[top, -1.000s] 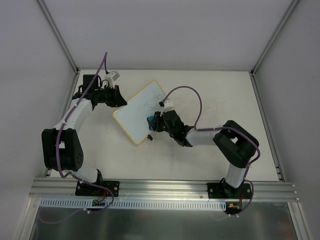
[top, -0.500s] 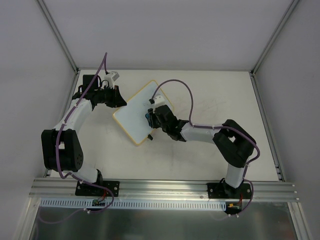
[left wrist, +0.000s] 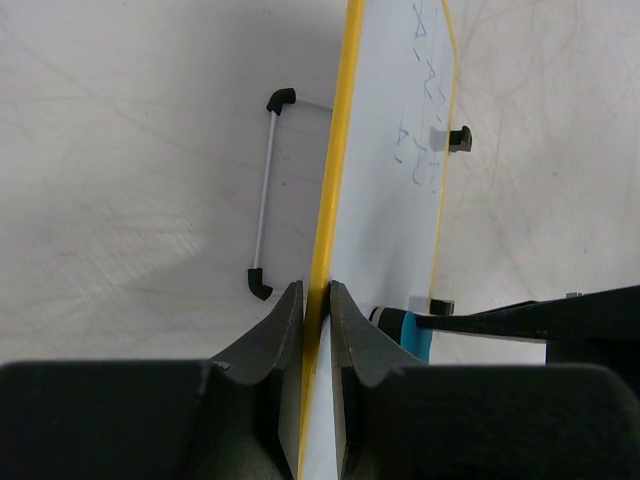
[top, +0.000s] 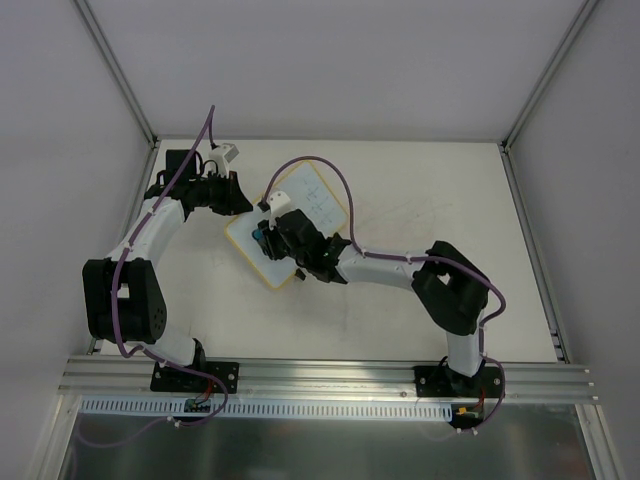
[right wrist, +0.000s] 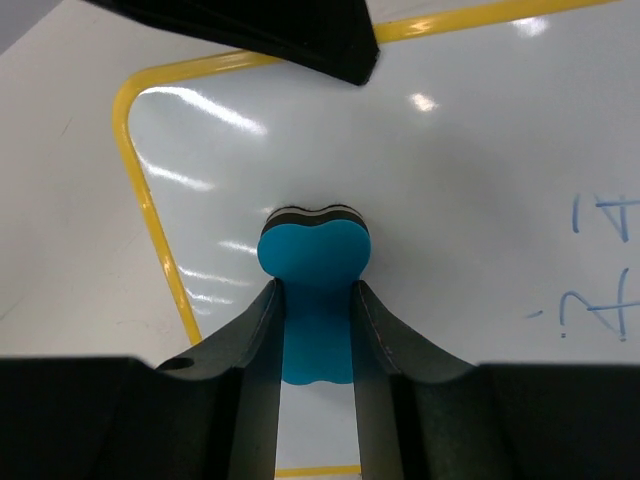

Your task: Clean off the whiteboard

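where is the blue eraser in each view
Top: eraser left of centre, over the board's left part.
Left wrist: eraser low, right of centre, by the board.
Right wrist: eraser at centre, between the jaws.
Shared landmark: the board's yellow rim.

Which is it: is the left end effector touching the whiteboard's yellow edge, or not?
Touching. In the left wrist view, the left end effector pinches the whiteboard by its yellow edge, with no gap on either side.
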